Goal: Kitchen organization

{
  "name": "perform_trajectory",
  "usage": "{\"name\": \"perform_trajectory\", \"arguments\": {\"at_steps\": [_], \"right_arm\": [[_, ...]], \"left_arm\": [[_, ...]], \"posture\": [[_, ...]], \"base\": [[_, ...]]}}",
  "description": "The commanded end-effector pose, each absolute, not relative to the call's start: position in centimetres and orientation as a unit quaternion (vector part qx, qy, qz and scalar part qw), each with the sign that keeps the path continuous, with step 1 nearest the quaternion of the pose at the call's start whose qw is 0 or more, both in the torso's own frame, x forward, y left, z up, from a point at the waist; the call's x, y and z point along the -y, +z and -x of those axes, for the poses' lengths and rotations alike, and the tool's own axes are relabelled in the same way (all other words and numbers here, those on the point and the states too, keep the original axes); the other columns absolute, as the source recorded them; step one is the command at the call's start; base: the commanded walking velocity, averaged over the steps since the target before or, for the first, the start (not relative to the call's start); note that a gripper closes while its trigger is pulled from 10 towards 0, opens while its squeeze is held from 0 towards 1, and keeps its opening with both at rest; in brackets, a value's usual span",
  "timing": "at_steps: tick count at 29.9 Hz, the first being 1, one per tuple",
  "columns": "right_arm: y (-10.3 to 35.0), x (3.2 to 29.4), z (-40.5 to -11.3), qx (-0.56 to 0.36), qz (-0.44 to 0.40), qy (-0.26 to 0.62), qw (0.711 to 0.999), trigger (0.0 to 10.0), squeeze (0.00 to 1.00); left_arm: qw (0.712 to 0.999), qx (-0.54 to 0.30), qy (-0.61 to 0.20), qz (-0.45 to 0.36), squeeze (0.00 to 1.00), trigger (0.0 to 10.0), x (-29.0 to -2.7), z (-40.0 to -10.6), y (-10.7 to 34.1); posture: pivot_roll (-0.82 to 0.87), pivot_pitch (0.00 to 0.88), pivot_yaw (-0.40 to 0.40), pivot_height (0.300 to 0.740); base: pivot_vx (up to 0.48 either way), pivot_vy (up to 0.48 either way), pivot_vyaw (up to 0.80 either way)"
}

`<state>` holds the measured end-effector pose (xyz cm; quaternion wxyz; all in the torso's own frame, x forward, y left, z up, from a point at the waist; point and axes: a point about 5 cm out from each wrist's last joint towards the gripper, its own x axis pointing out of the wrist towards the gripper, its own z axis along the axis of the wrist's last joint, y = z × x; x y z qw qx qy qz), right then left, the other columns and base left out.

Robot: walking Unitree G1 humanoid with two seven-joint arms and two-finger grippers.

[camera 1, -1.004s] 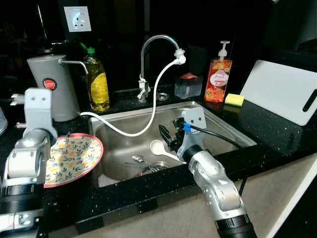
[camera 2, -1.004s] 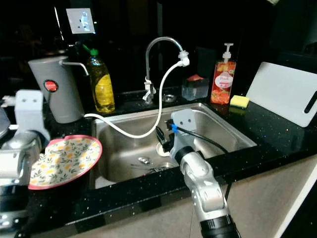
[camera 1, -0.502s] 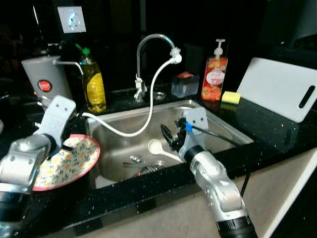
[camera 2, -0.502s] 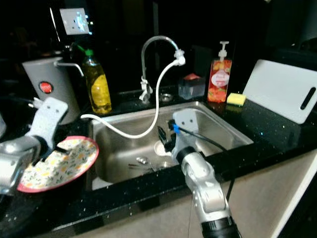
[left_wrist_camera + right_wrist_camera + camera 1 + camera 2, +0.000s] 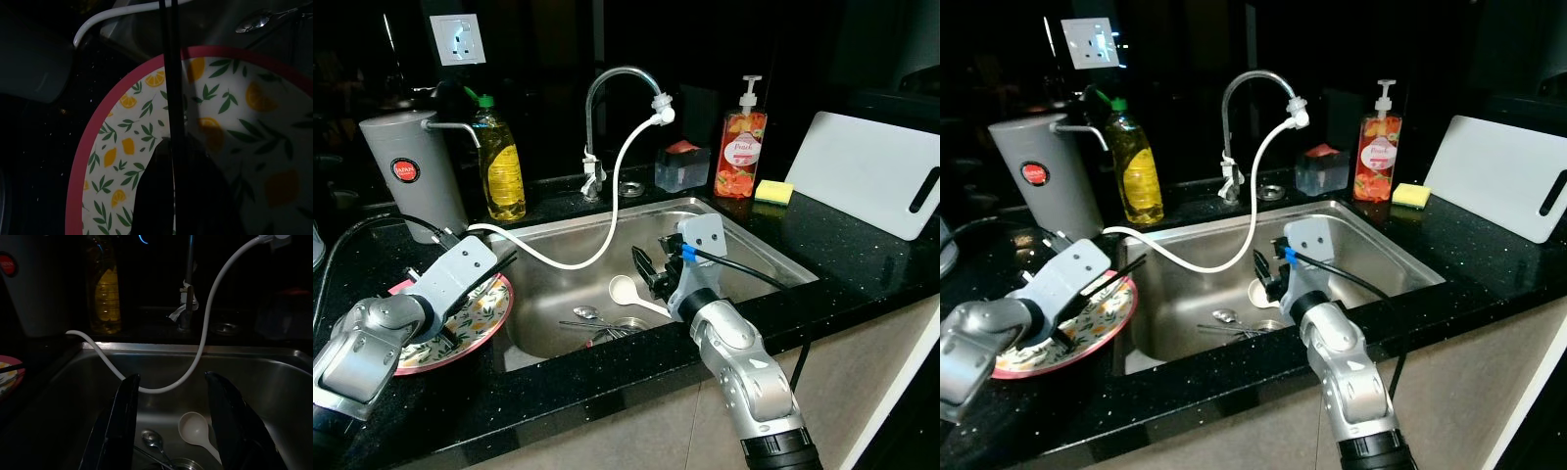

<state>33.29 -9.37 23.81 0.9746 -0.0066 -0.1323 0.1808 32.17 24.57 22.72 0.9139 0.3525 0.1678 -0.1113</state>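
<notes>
Lemon-patterned plate [image 5: 470,318] with a pink rim lies flat on the black speckled counter [image 5: 862,264], just left of the steel sink [image 5: 744,240]. The left gripper [image 5: 1111,277] is over the plate, a pair of thin black chopsticks at its fingers [image 5: 168,73] pointing across the plate toward the sink; whether the fingers pinch the plate I cannot tell. The right gripper [image 5: 178,426] hangs inside the sink with its jaws wide and nothing between them, above a white spoon [image 5: 625,290] whose handle runs toward the front right, and a metal spoon [image 5: 587,313] beside the drain.

A grey canister [image 5: 411,171] at the back left carries a round red badge with white lettering too small to read surely. Beside it stands a yellow dish-soap bottle [image 5: 502,162] with a green cap. A pump bottle [image 5: 741,147] with a peach-coloured label stands behind the sink, its writing unreadable, with a yellow sponge [image 5: 773,193] next to it. A white hose [image 5: 607,225] loops from the tap [image 5: 607,98] into the basin. A white cutting board [image 5: 876,186] leans at the right. The room behind is dark, with a lit wall socket [image 5: 455,39].
</notes>
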Motion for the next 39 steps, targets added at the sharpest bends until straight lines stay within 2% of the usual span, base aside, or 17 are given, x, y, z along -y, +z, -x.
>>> {"name": "perform_trajectory", "arguments": {"at_steps": [1, 5, 6, 7, 8, 9, 12, 15, 21, 28, 34, 37, 39], "right_arm": [[24.0, 9.3, -33.2, 0.136, 0.006, 0.183, 0.974, 10.0, 0.0], [24.0, 9.3, -33.1, 0.136, 0.006, 0.183, 0.974, 10.0, 0.0], [24.0, 9.3, -33.1, 0.136, 0.006, 0.184, 0.973, 10.0, 0.0], [24.0, 9.3, -33.1, 0.136, 0.006, 0.184, 0.973, 10.0, 0.0], [23.9, 9.2, -33.1, 0.136, 0.006, 0.185, 0.973, 10.0, 0.0], [23.9, 9.2, -33.1, 0.136, 0.006, 0.185, 0.973, 10.0, 0.0], [24.0, 9.2, -33.1, 0.137, 0.006, 0.186, 0.973, 10.0, 0.0], [24.1, 9.0, -33.0, 0.142, 0.008, 0.196, 0.97, 10.0, 0.0], [24.1, 7.6, -32.0, 0.15, 0.023, 0.268, 0.951, 10.0, 0.0], [24.0, 5.1, -29.0, 0.161, 0.038, 0.413, 0.895, 10.0, 0.0], [23.6, 5.0, -28.5, 0.143, 0.031, 0.441, 0.885, 10.0, 0.0], [23.3, 4.8, -27.6, 0.134, 0.025, 0.481, 0.866, 10.0, 0.0], [23.3, 4.8, -27.5, 0.133, 0.024, 0.486, 0.864, 10.0, 0.0]], "left_arm": [[0.919, -0.168, -0.108, -0.34, 1.0, 10.0, -24.6, -32.4, 22.7], [0.926, -0.16, -0.112, -0.323, 1.0, 10.0, -24.5, -32.4, 23.1], [0.93, -0.155, -0.116, -0.313, 0.85, 10.0, -24.4, -32.4, 23.4], [0.933, -0.15, -0.12, -0.304, 0.1, 10.0, -24.3, -32.4, 23.6], [0.941, -0.141, -0.123, -0.281, 0.0, 10.0, -24.1, -32.4, 24.0], [0.941, -0.141, -0.123, -0.281, 0.0, 10.0, -24.1, -32.4, 24.0], [0.963, -0.112, -0.134, -0.206, 0.0, 10.0, -24.0, -32.5, 25.5], [0.974, -0.113, -0.118, -0.155, 0.0, 10.0, -25.1, -32.8, 26.0], [0.974, -0.158, -0.13, -0.099, 0.0, 10.0, -26.3, -32.9, 24.6], [0.963, -0.186, -0.175, -0.092, 0.0, 10.0, -27.2, -33.0, 23.7], [0.953, -0.201, -0.2, -0.107, 0.0, 10.0, -27.5, -33.0, 23.5], [0.941, -0.208, -0.231, -0.136, 0.0, 10.0, -27.4, -32.9, 23.4], [0.939, -0.209, -0.236, -0.14, 0.0, 10.0, -27.4, -32.9, 23.4]], "posture": [[-0.01, 0.0, 0.067, 0.74], [-0.01, 0.0, 0.067, 0.74], [-0.01, 0.0, 0.067, 0.74], [-0.01, 0.0, 0.067, 0.74], [-0.01, 0.0, 0.066, 0.74], [-0.01, 0.0, 0.066, 0.74], [-0.01, 0.0, 0.064, 0.74], [0.0, 0.0, 0.062, 0.74], [0.0, 0.0, 0.06, 0.74], [-0.01, 0.0, 0.067, 0.74], [-0.01, 0.0, 0.065, 0.74], [-0.02, 0.0, 0.066, 0.74], [-0.02, 0.0, 0.066, 0.74]], "base": [[0.0, 0.0, 0.0], [0.0, 0.0, 0.0], [0.0, 0.0, 0.0], [0.0, 0.0, 0.0], [0.0, 0.0, 0.0], [0.0, 0.0, 0.0], [0.0, 0.0, 0.0], [0.0, 0.0, 0.0], [0.0, 0.0, 0.0], [0.0, 0.0, 0.0], [0.0, 0.0, 0.0], [0.0, 0.0, 0.0], [0.0, 0.0, 0.0]]}}
